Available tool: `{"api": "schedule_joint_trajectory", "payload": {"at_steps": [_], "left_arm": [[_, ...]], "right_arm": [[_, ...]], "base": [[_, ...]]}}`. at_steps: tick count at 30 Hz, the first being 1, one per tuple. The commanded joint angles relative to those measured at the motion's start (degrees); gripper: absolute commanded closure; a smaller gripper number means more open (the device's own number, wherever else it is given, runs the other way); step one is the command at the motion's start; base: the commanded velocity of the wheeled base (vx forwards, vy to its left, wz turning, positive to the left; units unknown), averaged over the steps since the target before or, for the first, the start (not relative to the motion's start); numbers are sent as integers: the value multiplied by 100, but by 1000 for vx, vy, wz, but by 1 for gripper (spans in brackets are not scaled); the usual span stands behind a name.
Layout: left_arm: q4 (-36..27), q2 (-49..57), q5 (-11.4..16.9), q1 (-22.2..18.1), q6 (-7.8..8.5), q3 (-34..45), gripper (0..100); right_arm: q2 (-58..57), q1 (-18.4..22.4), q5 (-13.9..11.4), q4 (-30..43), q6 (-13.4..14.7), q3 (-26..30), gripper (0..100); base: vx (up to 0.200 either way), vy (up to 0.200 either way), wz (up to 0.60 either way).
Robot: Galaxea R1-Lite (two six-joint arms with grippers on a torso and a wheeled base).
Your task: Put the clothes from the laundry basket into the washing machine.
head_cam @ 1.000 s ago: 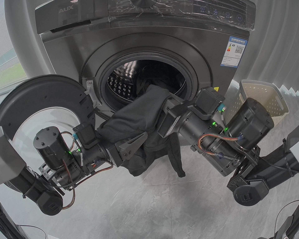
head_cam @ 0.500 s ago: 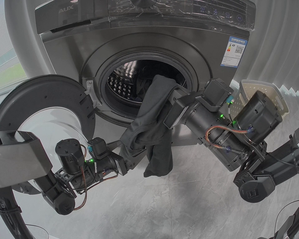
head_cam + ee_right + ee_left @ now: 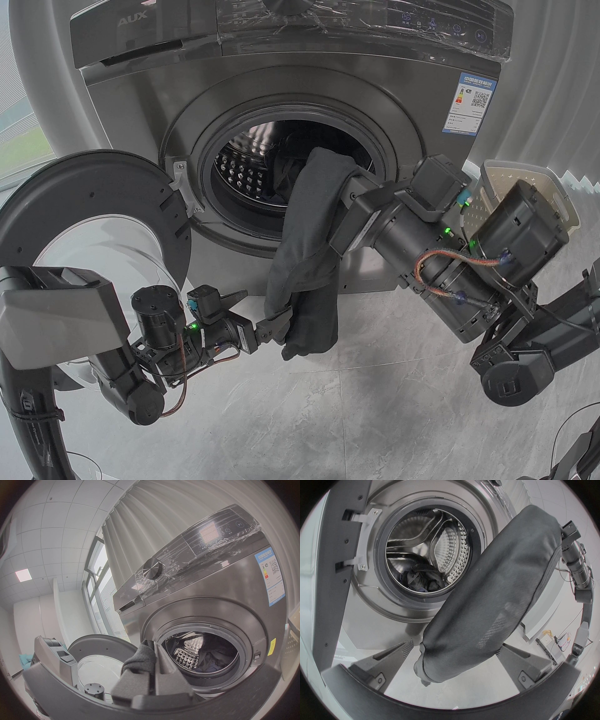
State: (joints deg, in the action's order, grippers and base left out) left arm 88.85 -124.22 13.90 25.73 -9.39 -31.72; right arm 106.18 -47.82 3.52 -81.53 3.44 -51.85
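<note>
A dark grey garment (image 3: 310, 231) hangs from my right gripper (image 3: 340, 178) in front of the washing machine's round drum opening (image 3: 250, 169). The right wrist view shows that gripper (image 3: 153, 656) shut on a fold of the garment (image 3: 140, 655). My left gripper (image 3: 261, 310) is lower than the right one, at the garment's bottom end. It is open, and the garment (image 3: 493, 598) hangs between its spread fingers (image 3: 393, 656). Other dark clothes (image 3: 420, 578) lie inside the drum. The white laundry basket (image 3: 540, 187) stands to the right of the machine.
The machine's round door (image 3: 87, 206) is swung wide open to the left, close behind my left arm. Grey tiled floor (image 3: 300, 412) stretches in front of the machine. A curtain (image 3: 556, 94) hangs behind the basket.
My left gripper moved straight down. The garment, bunched across both arms before, now hangs straight from the right gripper, which rose slightly toward the opening.
</note>
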Motion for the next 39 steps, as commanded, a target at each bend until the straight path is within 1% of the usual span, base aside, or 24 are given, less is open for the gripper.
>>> {"api": "schedule_joint_trajectory", "payload": {"at_steps": [1, 9, 16, 17, 20, 24, 30, 32, 33, 36, 39], "left_arm": [[1, -313, -1, -60, 16, -150, 0], [1, -489, -1, -33, 16, -370, 0], [1, -805, -19, -25, 51, -792, 0], [1, -893, -54, -51, 60, -897, 100], [1, -955, -133, -60, 60, -1003, 100], [10, -876, -150, -112, 51, -1047, 100], [10, -260, -142, -165, 42, -889, 100], [1, 478, -124, -183, 7, -519, 100], [1, 583, -124, -183, -2, -467, 100], [-8, 1357, -115, -174, -19, -106, 100], [-8, 1910, -115, -121, -28, 192, 100]], "right_arm": [[-10, -16, -1, -3, -1, 8, 100], [-1, -16, -1, -3, -1, -1, 100], [8, -16, -1, -12, -1, -1, 100], [8, -16, -1, -12, -1, 17, 100], [-1, 10, -1, -30, -1, 52, 100], [-18, 45, -1, -65, 8, 87, 100], [-141, 107, -1, -65, 69, 219, 100], [-247, 326, -1, -82, 96, 509, 100], [-264, 353, -10, -82, 96, 562, 100], [-423, 476, -36, -100, 113, 966, 100], [-555, 572, -106, -100, 122, 1467, 100]], "base": [[0, 0, 0], [0, 0, 0], [0, 0, 0], [0, 0, 0], [0, 0, 0], [0, 0, 0], [0, 0, 0], [0, 0, 0], [0, 0, 0], [0, 0, 0], [0, 0, 0]]}}
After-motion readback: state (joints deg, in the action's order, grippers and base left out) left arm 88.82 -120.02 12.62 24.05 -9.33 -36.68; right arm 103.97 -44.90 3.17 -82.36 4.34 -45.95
